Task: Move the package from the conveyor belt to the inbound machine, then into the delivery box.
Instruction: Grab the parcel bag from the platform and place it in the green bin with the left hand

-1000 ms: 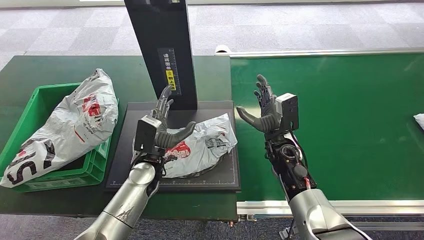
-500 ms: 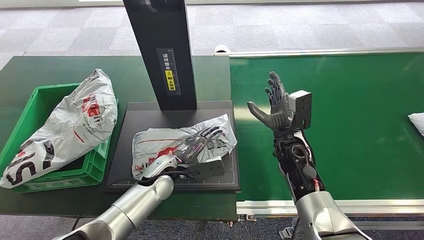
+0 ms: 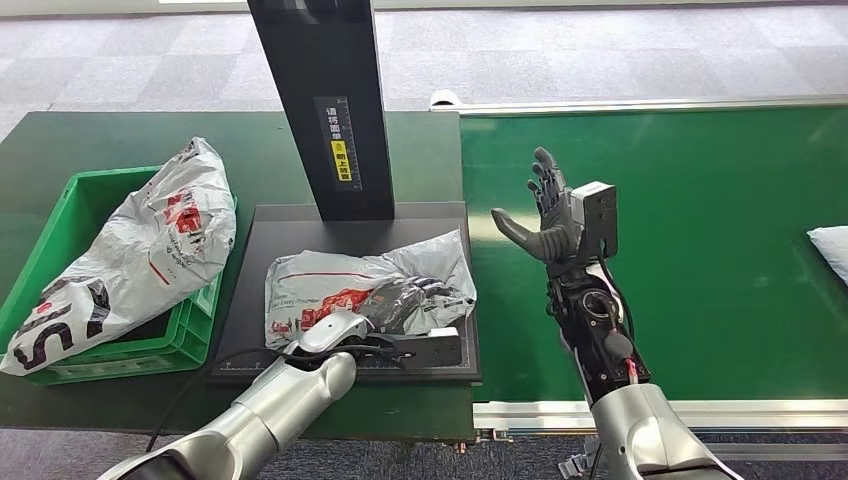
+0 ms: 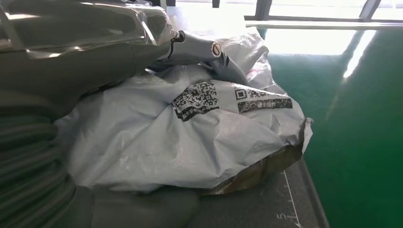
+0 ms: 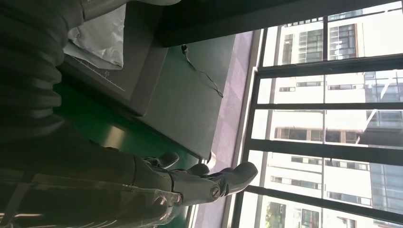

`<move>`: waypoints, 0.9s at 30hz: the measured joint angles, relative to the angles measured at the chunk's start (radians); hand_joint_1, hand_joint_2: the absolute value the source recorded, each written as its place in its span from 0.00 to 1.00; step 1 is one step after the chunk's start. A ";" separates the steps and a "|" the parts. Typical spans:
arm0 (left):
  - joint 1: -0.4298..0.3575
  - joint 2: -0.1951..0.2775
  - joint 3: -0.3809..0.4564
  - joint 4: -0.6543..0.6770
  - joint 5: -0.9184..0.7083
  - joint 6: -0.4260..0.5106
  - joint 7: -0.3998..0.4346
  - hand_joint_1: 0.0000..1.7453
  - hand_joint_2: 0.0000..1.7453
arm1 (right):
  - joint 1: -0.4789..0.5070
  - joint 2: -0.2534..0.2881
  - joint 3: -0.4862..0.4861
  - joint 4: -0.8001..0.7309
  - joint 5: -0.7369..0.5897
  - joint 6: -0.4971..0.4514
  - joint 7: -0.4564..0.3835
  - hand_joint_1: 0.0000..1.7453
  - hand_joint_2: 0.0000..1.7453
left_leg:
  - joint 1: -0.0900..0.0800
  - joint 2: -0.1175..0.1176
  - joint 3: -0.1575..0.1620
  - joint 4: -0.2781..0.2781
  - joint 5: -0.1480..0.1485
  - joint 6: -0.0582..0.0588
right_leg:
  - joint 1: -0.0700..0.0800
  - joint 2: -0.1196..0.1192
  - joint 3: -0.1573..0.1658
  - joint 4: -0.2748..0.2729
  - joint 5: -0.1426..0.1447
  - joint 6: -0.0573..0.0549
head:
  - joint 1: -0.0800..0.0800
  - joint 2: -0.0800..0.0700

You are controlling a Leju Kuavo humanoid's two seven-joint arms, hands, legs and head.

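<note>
On the scanner platform (image 3: 450, 215), grey QR-labelled package (image 3: 330, 290) under left hand (image 3: 405, 300) fingers, right hand (image 3: 545, 215) fingers spread.

desk (image 3: 120, 135): dark green top, left of the belt.
green crate (image 3: 75, 200): on the desk's left part, holding a grey bag (image 3: 150, 240) that spills over its rim.
inbound machine (image 3: 455, 350): black flat plate on the desk, with a black upright column; a grey package (image 3: 330, 290) lies on the plate.
conveyor belt (image 3: 700, 200): green, right of the desk; a white parcel (image 3: 832, 245) lies at its right edge.

The package (image 4: 199, 137) bears QR-style codes; the digit 5, perhaps, marks the scanner plate (image 4: 280, 216).
</note>
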 joint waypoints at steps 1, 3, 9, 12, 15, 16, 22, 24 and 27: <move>-0.002 0.000 0.000 0.000 0.000 0.000 -0.001 0.97 1.00 | 0.001 0.000 0.000 0.000 0.000 0.000 0.000 0.00 1.00 | 0.000 0.000 0.000 0.000 0.000 0.000 | 0.000 0.000 0.000 0.000 0.000 0.000 | 0.000 0.000; -0.005 0.000 0.001 0.000 0.000 0.001 -0.001 0.95 1.00 | 0.002 0.000 0.000 0.000 0.000 0.001 0.000 0.00 1.00 | 0.000 0.000 0.001 0.000 0.000 0.000 | 0.000 0.000 0.001 0.000 0.000 0.000 | 0.000 0.000; -0.006 0.000 0.012 0.000 -0.007 0.006 -0.006 1.00 1.00 | 0.002 0.000 0.000 0.000 0.014 0.009 0.006 0.00 1.00 | 0.000 0.000 0.002 0.000 0.000 0.000 | 0.000 0.000 0.002 0.000 0.000 0.000 | 0.000 0.000; 0.000 0.000 0.024 -0.001 -0.011 0.011 -0.014 1.00 1.00 | 0.002 0.001 0.000 0.000 0.026 0.017 0.010 0.00 1.00 | 0.000 0.000 0.002 0.000 0.000 0.000 | 0.000 0.000 0.002 0.000 0.000 0.000 | 0.000 0.000; 0.009 0.000 0.038 -0.006 -0.016 0.012 -0.025 1.00 1.00 | 0.002 0.002 0.001 0.000 0.035 0.022 0.010 0.00 1.00 | 0.000 0.000 0.002 0.000 0.000 0.000 | 0.000 0.000 0.002 0.000 0.000 0.000 | 0.000 0.000; 0.011 -0.001 0.041 -0.007 -0.017 0.011 -0.031 1.00 1.00 | 0.002 0.002 0.001 0.000 0.037 0.023 0.010 0.00 1.00 | 0.000 0.000 0.002 0.000 0.000 0.000 | 0.000 0.000 0.002 0.000 0.000 0.000 | 0.000 0.000; 0.036 -0.003 0.068 -0.028 0.018 0.055 -0.123 1.00 1.00 | 0.004 0.002 0.002 0.000 0.045 0.026 0.008 0.00 1.00 | 0.000 0.000 0.002 0.000 0.000 0.000 | 0.000 0.000 0.001 0.000 0.000 0.000 | 0.000 0.000; 0.062 -0.010 0.095 -0.067 0.064 0.168 -0.174 1.00 1.00 | 0.011 0.001 0.002 -0.001 0.045 0.025 0.003 0.00 1.00 | 0.000 0.000 0.001 0.000 0.000 0.000 | 0.000 0.000 0.001 0.000 0.000 0.000 | 0.000 0.000; 0.094 -0.021 0.148 -0.164 0.150 0.340 -0.249 1.00 1.00 | 0.026 -0.001 0.000 -0.010 0.042 0.021 -0.004 0.00 1.00 | 0.000 0.000 0.001 0.000 0.000 0.000 | 0.000 0.000 0.001 0.000 0.000 0.000 | 0.000 0.000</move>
